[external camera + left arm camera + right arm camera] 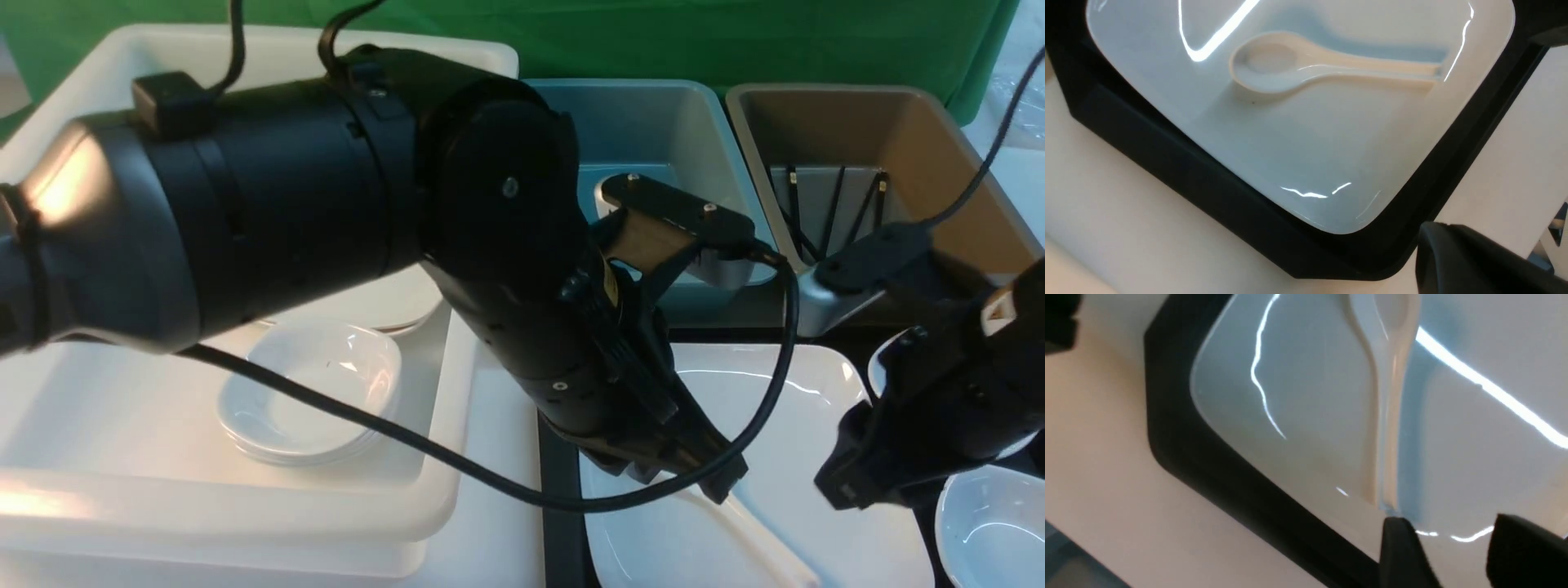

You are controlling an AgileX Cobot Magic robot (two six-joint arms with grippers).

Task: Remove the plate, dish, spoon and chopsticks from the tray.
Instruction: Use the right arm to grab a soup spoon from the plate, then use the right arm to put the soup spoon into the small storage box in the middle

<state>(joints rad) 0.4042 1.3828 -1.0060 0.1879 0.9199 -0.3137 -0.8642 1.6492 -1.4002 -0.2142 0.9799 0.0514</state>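
Where the front view looks forward between the arms: tray [559, 506], black, on the worktop [498, 490], bearing the plate [816, 408]; spoon [767, 539] lying on that plate; dish [992, 523] at the right beside the plate, apparently on the tray, not yet cleared; chopsticks [824, 214] leaning in the brown tub [898, 139], so judged already cleared; blue tub [653, 122] and white tub [269, 41] beyond, the latter holding stacked small dishes [314, 400], presumably the sorting places; left tool [686, 474] low over the plate's left part, opening not to be told; right tool [857, 490] low at the plate's right edge. Left wrist view: spoon [1290, 65] bowl-up, flat on the plate [1310, 155], which sits within the tray [1208, 183] rim; the tool's spread not shown. Right wrist view: right tool [1447, 522] with fingers parted fairly wide, gripping nothing; spoon [1386, 416] handle's end just beside one fingertip [1398, 539], probably so placed to take the handle.
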